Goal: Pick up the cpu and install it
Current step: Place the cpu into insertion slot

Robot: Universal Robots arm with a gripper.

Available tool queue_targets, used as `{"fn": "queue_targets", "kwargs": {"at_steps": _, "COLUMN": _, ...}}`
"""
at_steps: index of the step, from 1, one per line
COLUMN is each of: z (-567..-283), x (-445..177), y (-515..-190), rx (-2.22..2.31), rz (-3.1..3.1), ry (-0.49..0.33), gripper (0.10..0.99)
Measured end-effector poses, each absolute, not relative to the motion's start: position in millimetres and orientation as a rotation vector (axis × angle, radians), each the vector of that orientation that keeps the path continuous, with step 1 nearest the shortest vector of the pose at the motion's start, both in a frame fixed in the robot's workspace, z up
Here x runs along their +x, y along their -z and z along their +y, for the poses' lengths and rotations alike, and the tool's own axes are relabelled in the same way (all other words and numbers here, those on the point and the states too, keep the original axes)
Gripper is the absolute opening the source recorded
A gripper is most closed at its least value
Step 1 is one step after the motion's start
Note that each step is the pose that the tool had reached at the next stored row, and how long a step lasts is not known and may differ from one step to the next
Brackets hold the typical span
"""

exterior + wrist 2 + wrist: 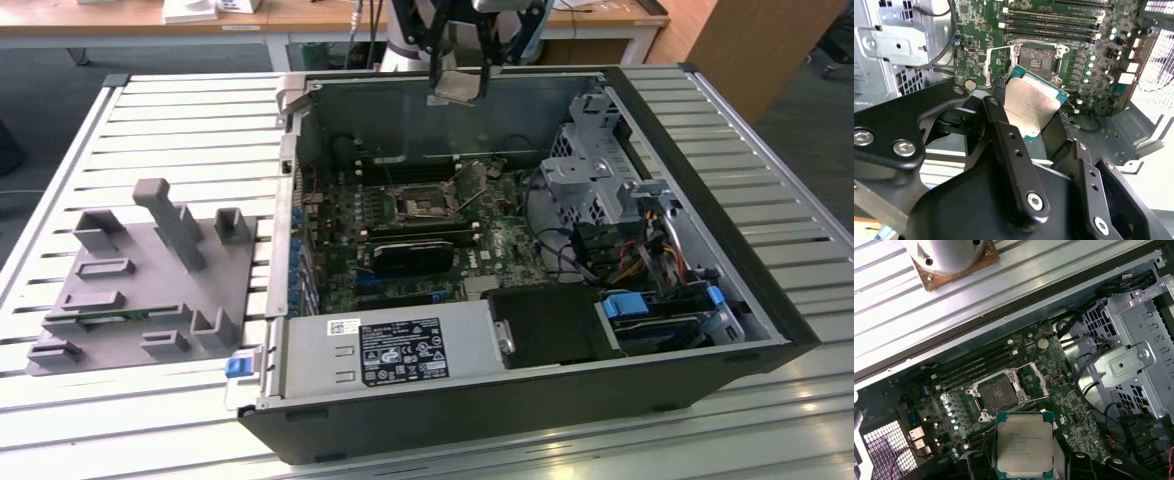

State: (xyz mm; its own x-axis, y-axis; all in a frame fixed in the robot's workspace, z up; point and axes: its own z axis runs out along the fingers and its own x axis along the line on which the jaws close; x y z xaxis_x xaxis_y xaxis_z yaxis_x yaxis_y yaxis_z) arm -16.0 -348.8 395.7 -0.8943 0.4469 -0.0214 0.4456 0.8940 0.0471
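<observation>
My gripper [459,88] hangs above the socket area of the open computer case, shut on the cpu [458,86], a flat square chip with a silver top. In both wrist views the cpu [1030,102] [1024,442] sits between the black fingers [1014,160], held well above the motherboard. The open socket [997,391] [1038,58] [423,204] lies below it, its metal frame and load plate swung up, nothing inside it.
The case wall [441,105] rises behind the gripper. A metal drive cage [601,165] and cable bundle stand at the exterior view's right of the socket. Memory slots [979,362] run beside the socket. A grey fixture tray [140,270] rests on the slatted table.
</observation>
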Motion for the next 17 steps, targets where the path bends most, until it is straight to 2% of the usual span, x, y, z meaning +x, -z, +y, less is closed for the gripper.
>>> {"fn": "queue_targets", "kwargs": {"at_steps": 17, "z": -348.1, "x": -16.0, "y": -392.8, "rx": 1.090, "rz": 2.907, "ry": -0.057, "gripper": 0.541}}
